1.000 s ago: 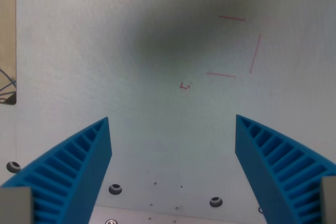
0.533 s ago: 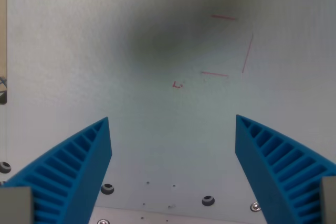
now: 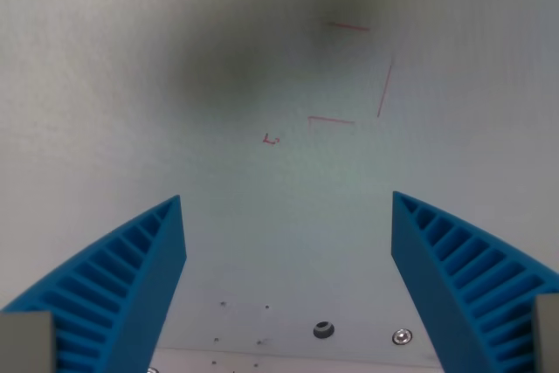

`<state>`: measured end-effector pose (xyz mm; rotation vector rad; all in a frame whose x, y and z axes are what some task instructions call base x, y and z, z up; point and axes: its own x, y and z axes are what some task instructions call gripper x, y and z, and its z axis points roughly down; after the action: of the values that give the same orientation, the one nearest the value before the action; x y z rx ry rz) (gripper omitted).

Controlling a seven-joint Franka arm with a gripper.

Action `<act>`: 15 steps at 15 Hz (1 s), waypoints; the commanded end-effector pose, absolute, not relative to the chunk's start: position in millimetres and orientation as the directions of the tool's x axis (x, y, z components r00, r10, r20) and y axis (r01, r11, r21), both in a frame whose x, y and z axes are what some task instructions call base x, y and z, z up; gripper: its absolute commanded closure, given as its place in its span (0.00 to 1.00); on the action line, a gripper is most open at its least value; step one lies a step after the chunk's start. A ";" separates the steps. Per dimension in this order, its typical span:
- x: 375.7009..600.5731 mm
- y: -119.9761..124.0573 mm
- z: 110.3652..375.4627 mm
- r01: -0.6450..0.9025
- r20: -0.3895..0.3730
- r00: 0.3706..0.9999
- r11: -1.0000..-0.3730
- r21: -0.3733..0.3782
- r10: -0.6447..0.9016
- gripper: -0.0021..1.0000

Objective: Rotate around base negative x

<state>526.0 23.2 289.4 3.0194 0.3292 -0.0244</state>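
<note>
Nothing to grasp here: the task's thing is the hand (image 3: 288,242) itself, seen from the wrist view with its two blue ribbed fingers (image 3: 122,290) spread wide at the lower corners and nothing between them. Hovering over a pale worktop (image 3: 105,67), apart from it.

Against the earlier pictures, the whole scene slid toward the wrist view's left: red pen lines (image 3: 349,72) and the small red mark (image 3: 271,139) shifted left by a clear margin, the wooden strip and cable at the left edge now gone from sight, and the row of screw holes along the bottom moved left and slightly higher, with one dark hole (image 3: 323,330) and a bright screw (image 3: 401,336) left showing. No change in where the fingers sit in the frame, so a move of the camera, not of the marks. A soft dark shadow (image 3: 253,50) drifted left with the rest.

Judged from that steady sideways drift: rotation under way and proceeding smoothly, amount done not readable from this view. Nothing nearby to strike.
</note>
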 end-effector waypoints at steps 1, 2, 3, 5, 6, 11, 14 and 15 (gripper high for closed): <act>525.9 26.0 291.3 0.199 -0.068 0.980 -0.936 0.289 0.188 0.00; 525.9 26.0 291.3 0.199 -0.070 0.980 -0.933 0.300 0.187 0.00; 525.9 26.0 291.3 0.199 -0.073 0.980 -0.929 0.310 0.186 0.00; 525.9 26.0 291.3 0.199 -0.077 0.980 -0.922 0.332 0.184 0.00; 525.9 26.0 291.3 0.200 -0.080 0.980 -0.918 0.343 0.183 0.00; 525.9 26.0 291.3 0.200 -0.092 0.980 -0.896 0.395 0.179 0.00; 525.9 26.0 291.3 0.201 -0.099 0.980 -0.882 0.426 0.175 0.00; 525.9 26.0 291.3 0.201 -0.101 0.980 -0.877 0.436 0.174 0.00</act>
<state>524.3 22.3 289.0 2.8657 0.3224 -0.0341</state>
